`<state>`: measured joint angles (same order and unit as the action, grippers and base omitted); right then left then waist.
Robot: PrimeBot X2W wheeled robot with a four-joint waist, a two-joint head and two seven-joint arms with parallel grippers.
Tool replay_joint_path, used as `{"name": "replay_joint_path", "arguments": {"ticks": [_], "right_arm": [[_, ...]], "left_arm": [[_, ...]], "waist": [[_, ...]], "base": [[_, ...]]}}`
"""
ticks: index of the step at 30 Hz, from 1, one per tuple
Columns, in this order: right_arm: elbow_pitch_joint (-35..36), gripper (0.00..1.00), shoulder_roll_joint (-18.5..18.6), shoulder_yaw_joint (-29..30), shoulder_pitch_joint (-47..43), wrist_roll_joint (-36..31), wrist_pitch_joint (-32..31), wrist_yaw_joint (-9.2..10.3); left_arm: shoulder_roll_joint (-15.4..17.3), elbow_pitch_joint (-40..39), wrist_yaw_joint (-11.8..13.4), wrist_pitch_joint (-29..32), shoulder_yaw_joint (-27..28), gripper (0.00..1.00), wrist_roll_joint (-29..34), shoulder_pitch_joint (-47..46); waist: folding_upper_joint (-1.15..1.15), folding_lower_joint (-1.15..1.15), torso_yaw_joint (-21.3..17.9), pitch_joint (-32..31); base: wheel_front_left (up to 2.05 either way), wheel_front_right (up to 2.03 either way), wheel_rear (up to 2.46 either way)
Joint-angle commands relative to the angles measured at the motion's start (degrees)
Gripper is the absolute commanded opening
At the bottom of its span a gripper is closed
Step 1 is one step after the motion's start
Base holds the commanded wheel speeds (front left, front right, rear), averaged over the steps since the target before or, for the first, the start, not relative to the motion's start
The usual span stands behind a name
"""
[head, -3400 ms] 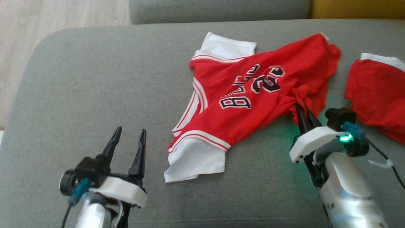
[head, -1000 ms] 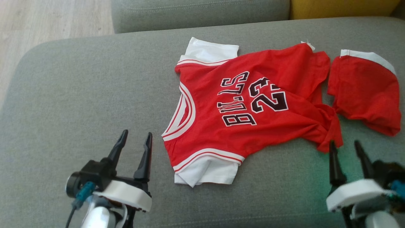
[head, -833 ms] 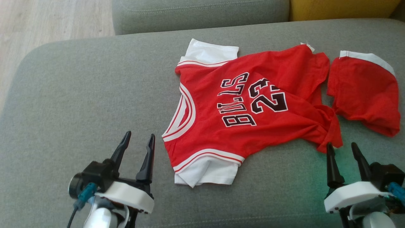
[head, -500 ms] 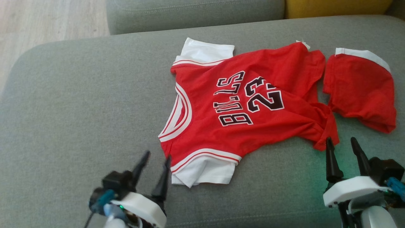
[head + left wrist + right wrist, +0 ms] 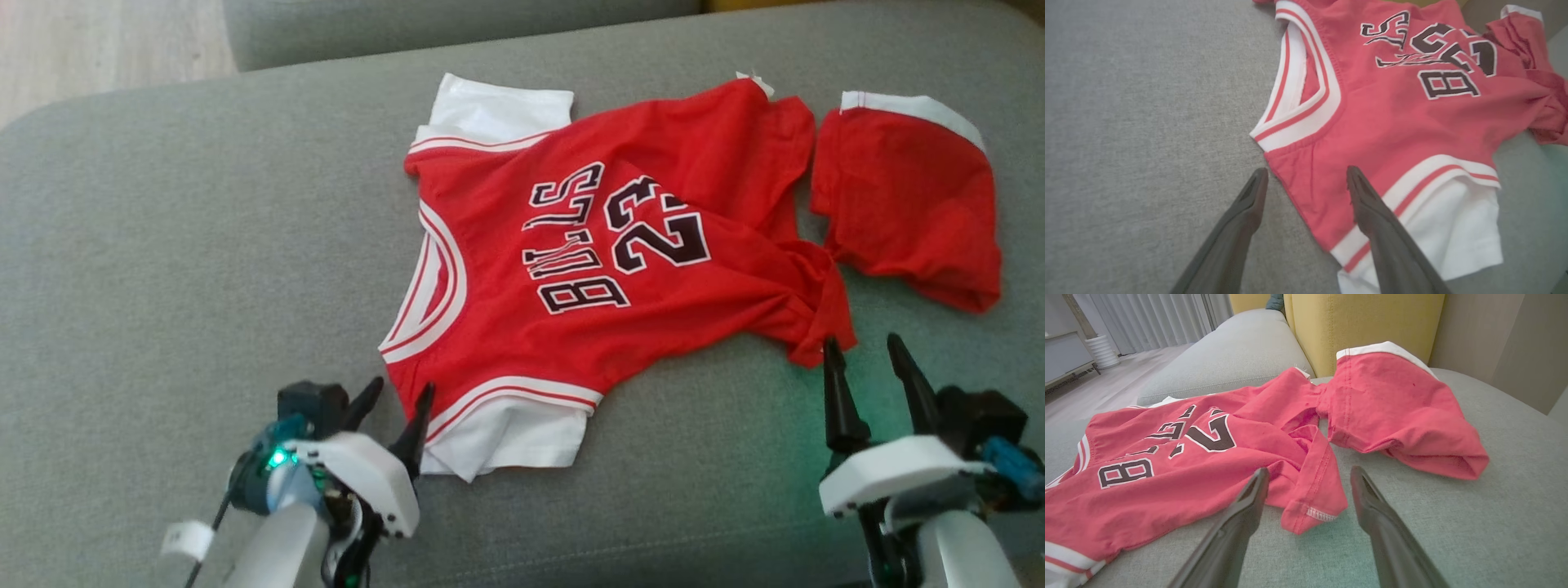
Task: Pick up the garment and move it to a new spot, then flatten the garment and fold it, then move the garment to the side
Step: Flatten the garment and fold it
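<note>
your red shirt (image 5: 588, 269) lies unfolded mid-seat on the sofa (image 5: 163, 245), one hem corner rumpled, with left gripper (image 5: 402, 386) and right gripper (image 5: 863, 341) spread wide, empty, at its near edge; flattening, folding and setting aside remain.

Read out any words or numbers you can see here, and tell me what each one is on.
"BULLS": black letters outlined in white on the chest of the jersey; the middle letters are creased.
"23": same lettering, beside the word on the jersey.
White tag at the jersey's far edge: too small to read.
Other red garment: no text seen.
</note>
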<state>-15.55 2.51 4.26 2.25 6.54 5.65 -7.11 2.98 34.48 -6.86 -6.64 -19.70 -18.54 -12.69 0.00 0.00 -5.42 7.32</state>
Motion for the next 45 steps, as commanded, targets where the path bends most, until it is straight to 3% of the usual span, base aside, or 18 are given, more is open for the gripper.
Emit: {"name": "replay_joint_path", "arguments": {"ticks": [1,6,7,8,14,20,30,35,36,37,45], "right_arm": [[1.9,1.0,0.4,-1.6,2.7,-0.2,0.9,-0.37],[1.8,1.0,0.4,-2.0,3.2,-0.1,1.2,-0.37],[1.8,1.0,0.4,-2.0,3.2,0.0,1.2,-0.37],[1.8,1.0,0.4,-2.0,3.3,0.0,1.2,-0.37],[1.7,1.0,0.4,-1.9,3.6,-0.1,1.5,-0.37],[1.8,1.0,0.4,-2.5,4.4,-0.3,1.3,-0.37],[1.3,1.0,0.4,-5.3,6.5,-0.4,1.3,-0.37],[0.5,1.0,0.4,-5.7,6.7,-0.2,1.8,-0.37],[0.3,1.0,0.4,-5.7,6.7,-0.2,1.8,-0.37],[0.2,1.0,0.4,-5.7,6.6,-0.3,1.9,-0.37],[-0.3,1.0,0.4,-4.6,5.6,-0.9,1.5,-0.37]], "left_arm": [[0.7,0.7,1.1,0.6,1.8,1.0,0.5,-3.8],[1.1,5.6,1.7,2.7,1.1,1.0,1.0,-6.6],[1.1,6.2,1.6,2.7,1.1,0.36,0.9,-6.9],[1.1,6.6,1.5,2.4,1.0,0.0,0.7,-7.3],[2.5,7.5,1.5,-1.2,1.8,0.0,0.7,-10.3],[6.2,7.6,1.1,-3.7,2.2,0.0,1.7,-17.0],[12.7,12.7,-0.4,-2.8,-1.4,0.0,3.1,-28.7],[13.5,17.0,-0.6,-4.2,-4.1,0.0,2.9,-31.2],[13.4,17.6,-0.6,-4.7,-4.7,0.69,2.6,-31.3],[13.3,18.2,-0.6,-5.2,-5.1,1.0,2.4,-31.4],[12.1,18.5,-0.6,-8.2,-3.7,1.0,-0.5,-27.5]], "waist": [[0.0,0.0,-0.7,0.7],[0.0,0.0,-1.4,1.3],[0.0,0.0,-1.5,1.4],[0.0,0.0,-1.6,1.5],[0.0,0.0,-1.7,1.9],[0.0,0.0,-1.8,3.1],[0.0,0.0,-3.8,4.9],[0.0,0.0,-4.2,5.0],[0.0,0.0,-4.2,4.9],[0.0,0.0,-4.1,4.8],[0.0,0.0,-1.4,2.6]], "base": [[0.0,0.0,0.0],[0.0,0.0,0.0],[0.0,0.0,0.0],[0.0,0.0,0.0],[0.0,0.0,0.0],[0.0,0.0,0.0],[0.0,0.0,0.0],[0.0,0.0,0.0],[0.0,0.0,0.0],[0.0,0.0,0.0],[0.0,0.0,0.0]]}}
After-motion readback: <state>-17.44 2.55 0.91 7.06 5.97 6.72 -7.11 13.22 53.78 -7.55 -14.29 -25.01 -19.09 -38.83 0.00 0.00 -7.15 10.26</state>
